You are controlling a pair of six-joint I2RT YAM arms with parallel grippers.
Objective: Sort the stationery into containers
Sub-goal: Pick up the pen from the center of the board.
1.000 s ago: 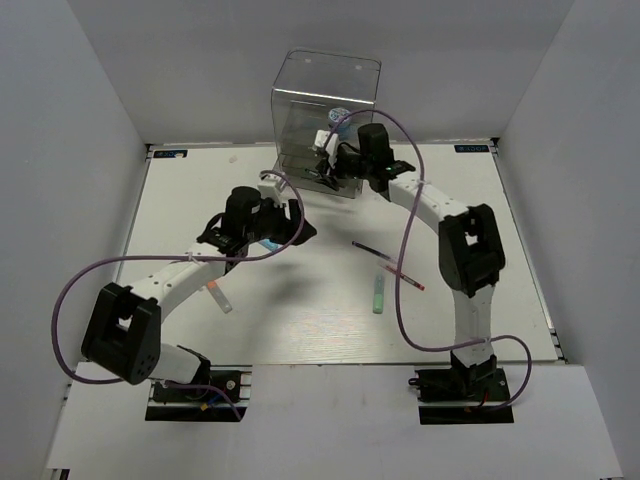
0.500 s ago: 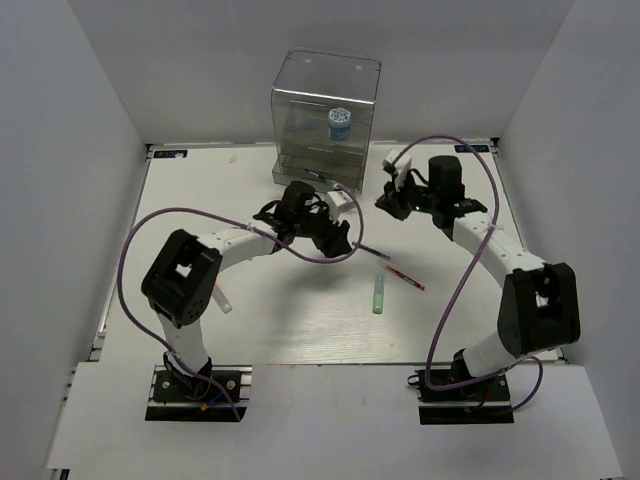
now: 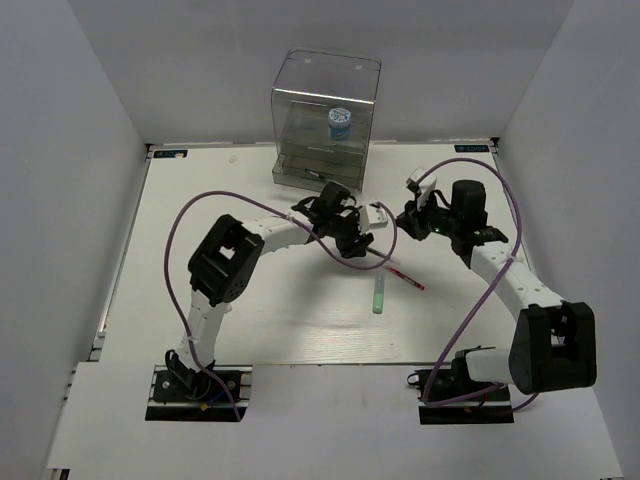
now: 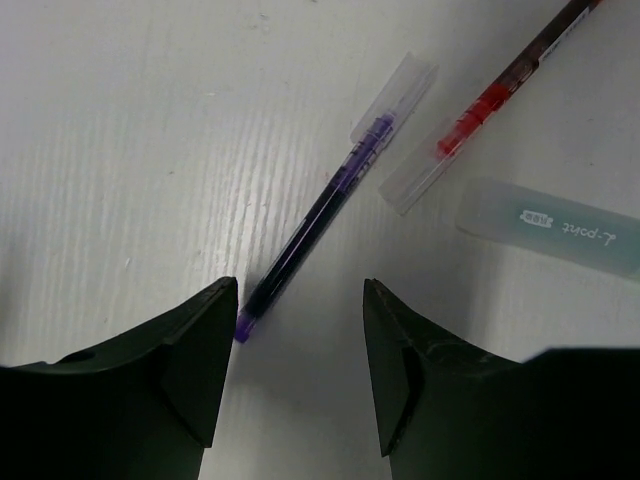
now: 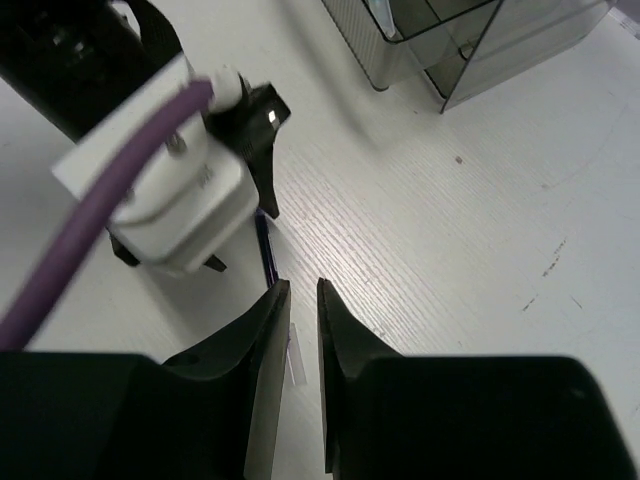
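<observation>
My left gripper [image 3: 357, 243] is open and low over the table. In the left wrist view [image 4: 300, 300] its fingertips straddle the near end of a dark purple pen [image 4: 310, 235], without touching it. A red pen [image 4: 500, 90] and a green marker [image 4: 550, 230] lie just beyond; from above the red pen [image 3: 405, 277] and green marker [image 3: 379, 295] lie right of centre. My right gripper [image 3: 408, 224] is shut and empty [image 5: 303, 290], beside the left wrist. The clear drawer box [image 3: 325, 120] stands at the back with the round blue-white pot [image 3: 340, 122] inside.
The left wrist's white camera block and purple cable [image 5: 180, 200] fill the space just ahead of my right gripper. The corner of the drawer box [image 5: 470, 40] shows beyond it. White walls enclose the table on three sides.
My left gripper has swung right from the table's left to the pens at centre. My right gripper has pulled back from the box toward the right, leaving the pot inside.
</observation>
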